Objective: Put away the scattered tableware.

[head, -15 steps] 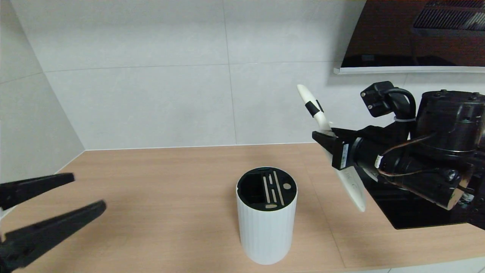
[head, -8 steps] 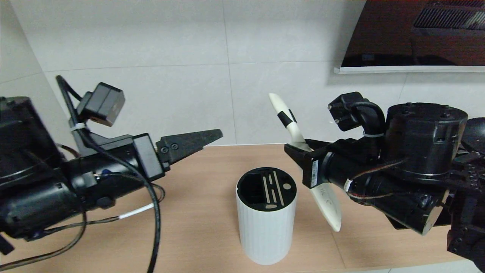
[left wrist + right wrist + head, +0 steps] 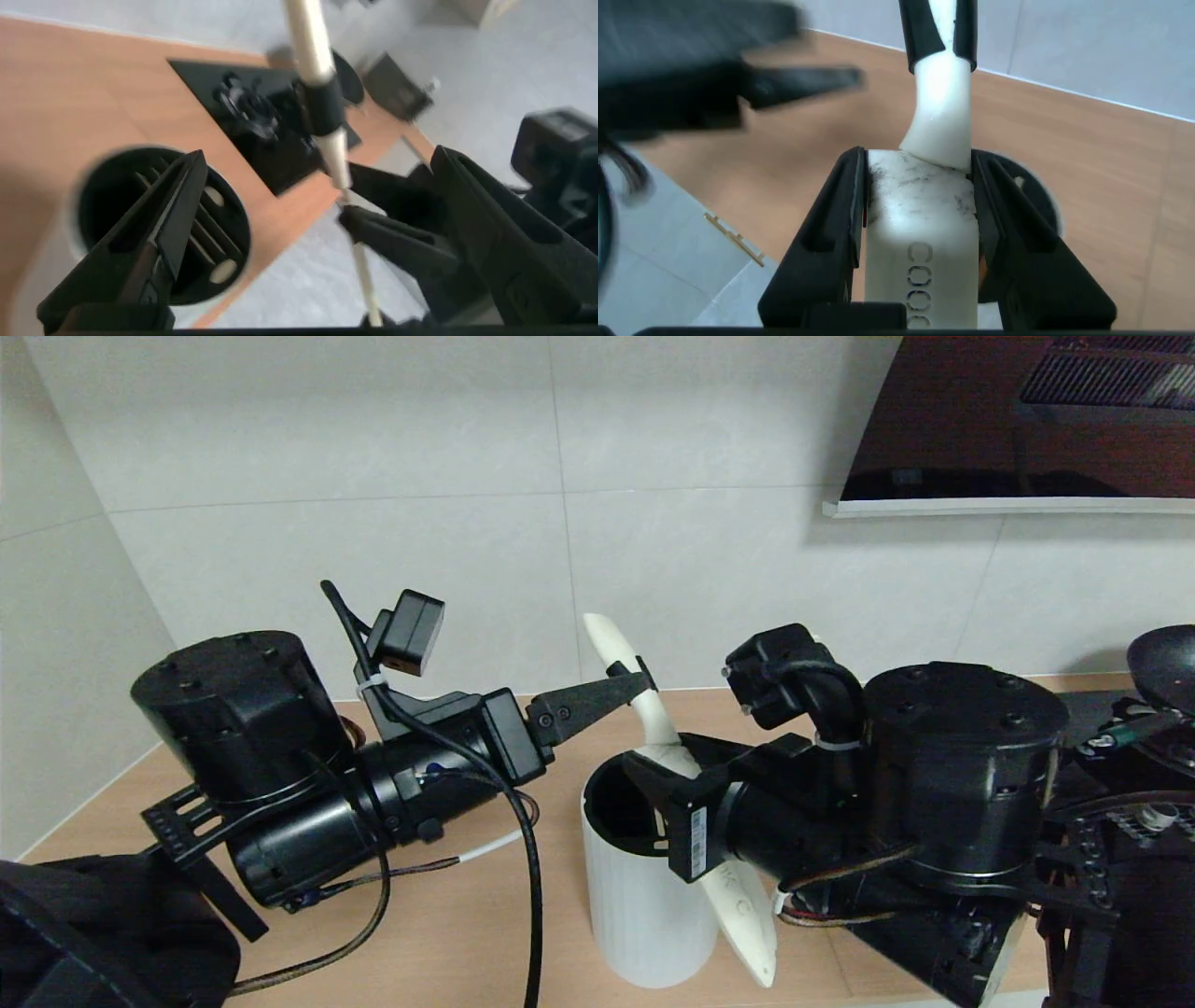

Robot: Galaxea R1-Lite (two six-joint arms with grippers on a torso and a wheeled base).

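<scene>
A white ribbed holder [image 3: 639, 905] with a black slotted top [image 3: 159, 233] stands on the wooden counter. My right gripper [image 3: 677, 779] is shut on a white knife [image 3: 653, 719] with a black band, gripping its middle [image 3: 920, 215]. The knife hangs tilted, its upper end over the holder's rim and its pointed end [image 3: 756, 961] down the holder's right side. My left gripper [image 3: 625, 686] has come in from the left and stands open at the knife's banded upper end [image 3: 322, 103], one finger [image 3: 159, 243] on each side, not touching it.
A black cooktop [image 3: 252, 103] lies in the counter to the right of the holder. A dark range hood [image 3: 1027, 420] hangs at the upper right against the tiled wall. Bare counter [image 3: 448, 933] lies in front of and left of the holder.
My right arm has carried the knife left, from beside the cooktop to above the holder. My left arm has swung in from the far left, up to the knife's upper end.
</scene>
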